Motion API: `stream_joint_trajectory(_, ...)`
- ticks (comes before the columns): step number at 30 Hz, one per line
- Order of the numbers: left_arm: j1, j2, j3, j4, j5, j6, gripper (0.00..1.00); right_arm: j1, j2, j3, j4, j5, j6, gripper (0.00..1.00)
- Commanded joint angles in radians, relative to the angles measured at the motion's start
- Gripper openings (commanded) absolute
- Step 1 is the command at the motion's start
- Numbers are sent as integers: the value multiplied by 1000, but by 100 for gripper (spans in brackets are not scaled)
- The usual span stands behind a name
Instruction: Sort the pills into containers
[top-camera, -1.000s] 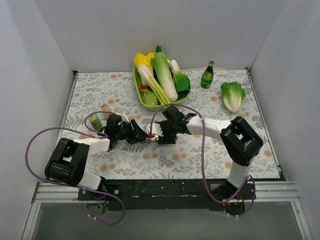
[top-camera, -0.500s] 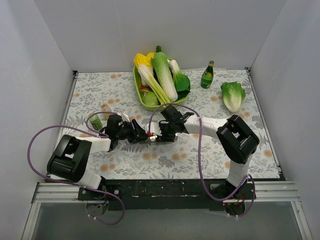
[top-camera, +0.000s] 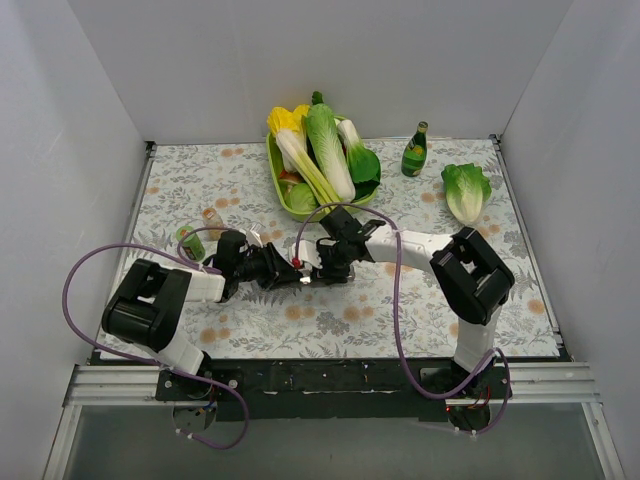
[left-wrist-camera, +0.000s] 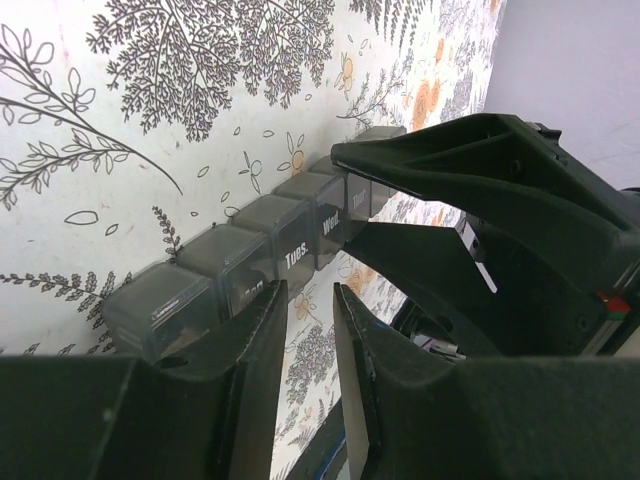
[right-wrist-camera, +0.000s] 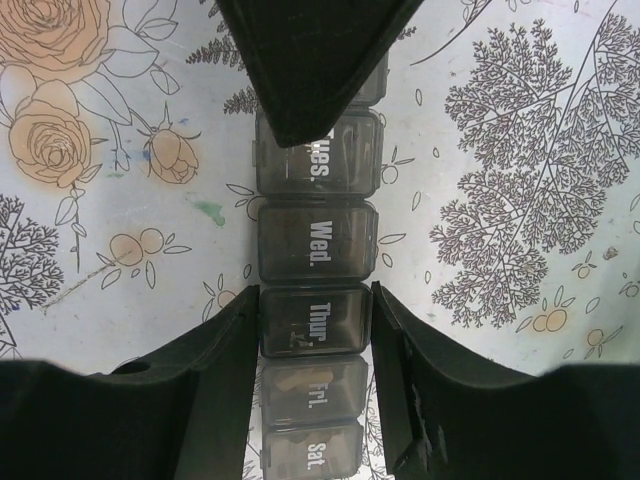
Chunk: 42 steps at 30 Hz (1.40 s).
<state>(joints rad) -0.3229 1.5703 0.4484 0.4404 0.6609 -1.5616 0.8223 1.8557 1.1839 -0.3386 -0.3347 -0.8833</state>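
Observation:
The containers (right-wrist-camera: 316, 245) are a strip of smoky-grey compartments labelled Tues, Wed, Thur, Fri and Sat, lying on the floral cloth. Tan pills (right-wrist-camera: 300, 383) show inside the Fri and Sat compartments. My right gripper (right-wrist-camera: 314, 300) is shut across the Thur compartment, one finger on each side. In the left wrist view the strip (left-wrist-camera: 260, 235) runs past my left gripper (left-wrist-camera: 307, 300). Its jaws are shut to a narrow gap with nothing between them, and one tip rests against the Mon compartment. In the top view both grippers meet at mid-table, left (top-camera: 288, 270) and right (top-camera: 322, 266), hiding the strip.
A green tray (top-camera: 272, 165) of vegetables stands at the back centre. A green bottle (top-camera: 414, 150) and a lettuce (top-camera: 466, 190) are at the back right. A small green can (top-camera: 190, 243) and a small jar (top-camera: 212, 218) stand behind my left arm.
My right gripper has stayed in place. The left arm has shifted slightly and its cable has swung.

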Motion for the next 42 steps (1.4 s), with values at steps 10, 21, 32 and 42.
stream_joint_trajectory(10,-4,77,-53,-112,-80,89,22,-81,88,146,-143,-190,87,46)
stream_joint_trajectory(21,-4,97,-50,-147,-72,112,20,-123,154,229,-217,-260,122,51)
stream_joint_trajectory(32,-4,109,-42,-146,-63,112,20,-160,131,292,-237,-253,147,69)
stream_joint_trajectory(42,-4,-37,-40,-172,-61,100,23,-155,97,283,-188,-216,222,73)
